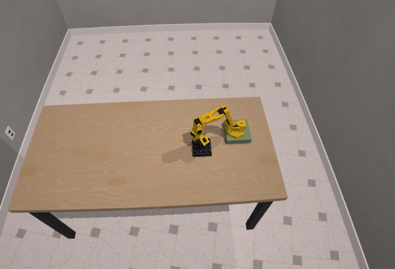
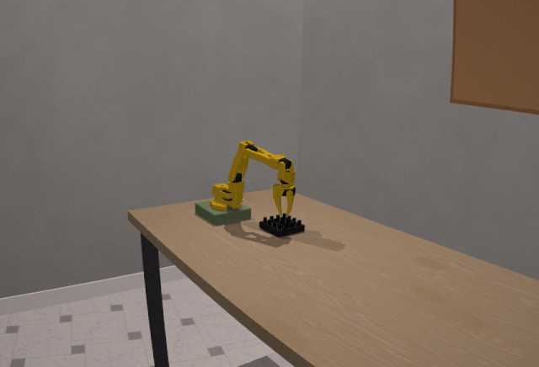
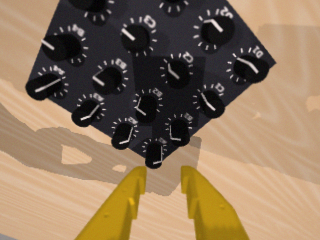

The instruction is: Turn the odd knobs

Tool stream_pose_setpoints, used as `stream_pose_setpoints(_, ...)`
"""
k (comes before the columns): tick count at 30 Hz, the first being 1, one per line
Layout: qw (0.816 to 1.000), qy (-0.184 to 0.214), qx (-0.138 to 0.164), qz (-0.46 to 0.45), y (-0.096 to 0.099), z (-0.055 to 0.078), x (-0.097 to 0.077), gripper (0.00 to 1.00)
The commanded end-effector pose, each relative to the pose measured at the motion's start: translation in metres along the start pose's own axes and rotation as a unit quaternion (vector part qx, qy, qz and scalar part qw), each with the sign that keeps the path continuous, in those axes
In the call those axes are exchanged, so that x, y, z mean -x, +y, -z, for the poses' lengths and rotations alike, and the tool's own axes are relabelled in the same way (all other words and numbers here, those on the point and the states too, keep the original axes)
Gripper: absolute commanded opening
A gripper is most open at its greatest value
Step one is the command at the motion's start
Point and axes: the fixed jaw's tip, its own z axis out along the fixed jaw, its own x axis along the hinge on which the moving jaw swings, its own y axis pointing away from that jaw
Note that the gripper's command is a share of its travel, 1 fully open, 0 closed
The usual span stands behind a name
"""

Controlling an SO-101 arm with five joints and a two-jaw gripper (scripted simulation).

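Wood-grain table (image 1: 121,151) (image 2: 392,284) (image 3: 30,210), grey walls behind; our knob box (image 1: 202,155) (image 2: 280,232) (image 3: 160,52) sits flat on it, below the pincer (image 1: 197,140) (image 2: 285,214) (image 3: 164,172) in the exterior view and ahead of its tips in the wrist view. We have the pincer narrow, a small gap between the fingers, nothing held. Knob A1 (image 3: 154,155) is just past that gap, with A2 (image 3: 122,136) ahead on one side and B1 (image 3: 179,132) on the other. Main risk, we judge: neighbours. Knobs stand close, so if we come down off-centre, a finger could land on a knob top or nudge one that must keep its mark. Opening wide low among them could do the same. The gap may also be too tight to straddle a knob, so going down as is could press on it or shove the box, which we see nothing clamping. Misreading is next: perspective skews the pointers, A4 (image 3: 44,86) looks different from A1 but we can't settle it, and the row beyond is partly cut off. Wrong pick spoils a good row. Lastly, a loose grip could slip mid-turn and stop short, or overshoot the mark; tilt on closing would make that likelier.
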Motion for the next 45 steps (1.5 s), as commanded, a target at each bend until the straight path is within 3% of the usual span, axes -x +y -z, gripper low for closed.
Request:
stream_pose_setpoints(1,1.000,-0.003,0.005,0.007,-0.009,0.000,-0.002,0.10)
stream_pose_setpoints(29,1.000,-0.003,0.005,0.007,-0.010,-0.001,-0.002,0.10)
stream_pose_setpoints(45,1.000,-0.003,0.005,0.007,-0.010,-0.011,-0.002,0.10)
